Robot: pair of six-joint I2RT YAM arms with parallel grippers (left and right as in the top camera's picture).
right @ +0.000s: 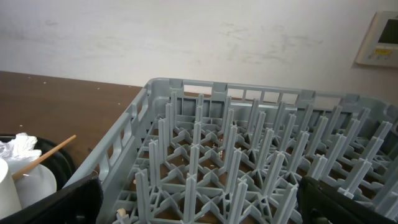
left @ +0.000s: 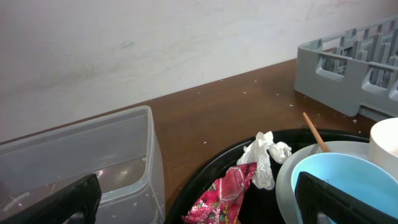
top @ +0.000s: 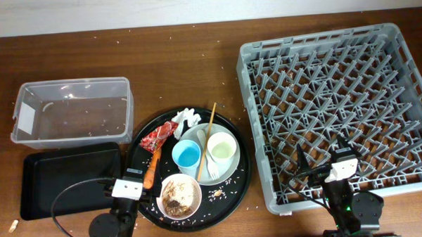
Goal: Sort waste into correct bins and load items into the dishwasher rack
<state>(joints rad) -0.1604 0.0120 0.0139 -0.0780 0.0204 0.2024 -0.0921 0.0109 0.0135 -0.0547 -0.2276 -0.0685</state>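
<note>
The round black tray (top: 236, 182) holds the white plate (top: 214, 176) with the light blue cup (top: 187, 156), pale white cup (top: 222, 148) and white fork (top: 202, 163). A thin wooden stick (top: 207, 136) leans across the plate. The red wrapper (top: 159, 136), white tissue (top: 188, 118), orange stick (top: 152, 168) and the small white bowl (top: 180, 195) of brown scraps lie around it. My left gripper (top: 129, 179) is open and empty at the tray's left edge, with the wrapper (left: 224, 196) just ahead of its jaws (left: 199, 208). My right gripper (top: 325, 160) is open and empty over the grey rack's (top: 337, 93) front rows (right: 199, 208).
The clear tub (top: 70, 113) stands at the back left, with the shallow black rectangular tray (top: 65, 183) in front of it. Rice grains (top: 217, 194) lie scattered on the round tray. A small scrap (top: 13, 225) lies on the table at the far left front.
</note>
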